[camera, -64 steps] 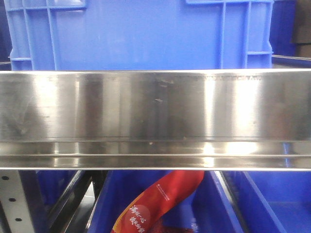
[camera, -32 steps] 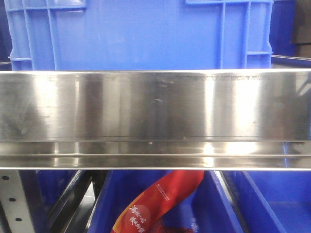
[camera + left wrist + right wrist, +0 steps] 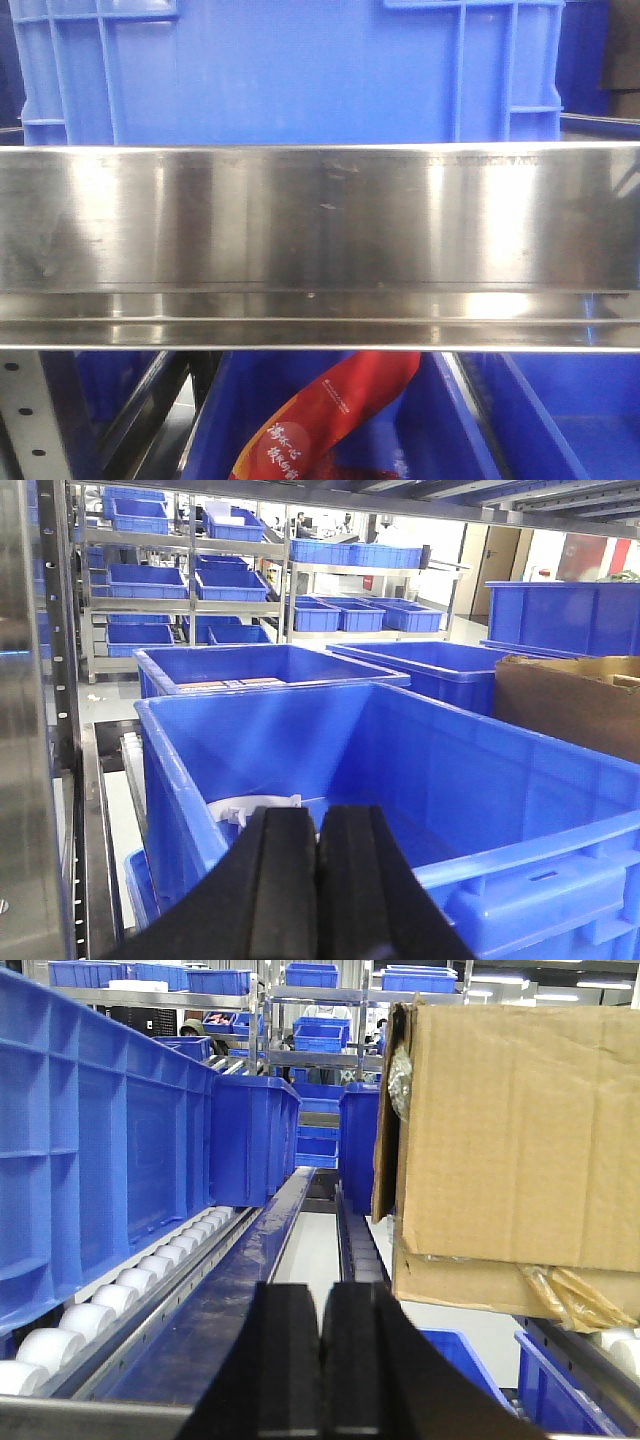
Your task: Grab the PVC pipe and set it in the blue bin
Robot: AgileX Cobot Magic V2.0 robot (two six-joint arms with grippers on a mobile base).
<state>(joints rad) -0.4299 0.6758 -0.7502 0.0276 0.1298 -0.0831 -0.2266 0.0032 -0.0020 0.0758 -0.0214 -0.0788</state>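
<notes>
The PVC pipe [image 3: 258,801] is a white arched strip with a small tab, lying low inside the big blue bin [image 3: 430,770] near its left wall. Only its top shows, just behind the fingertips in the left wrist view. My left gripper [image 3: 318,815] is shut, its black jaws pressed together, in front of the bin's near rim. My right gripper [image 3: 322,1290] is shut and empty above a blue conveyor rail [image 3: 215,1310]. Neither gripper shows in the front view.
A steel shelf beam [image 3: 320,240] fills the front view, with a blue bin [image 3: 290,70] above and a red packet [image 3: 330,410] in a bin below. A cardboard box [image 3: 510,1140] stands right of the right gripper, white rollers [image 3: 130,1280] and blue bins to its left.
</notes>
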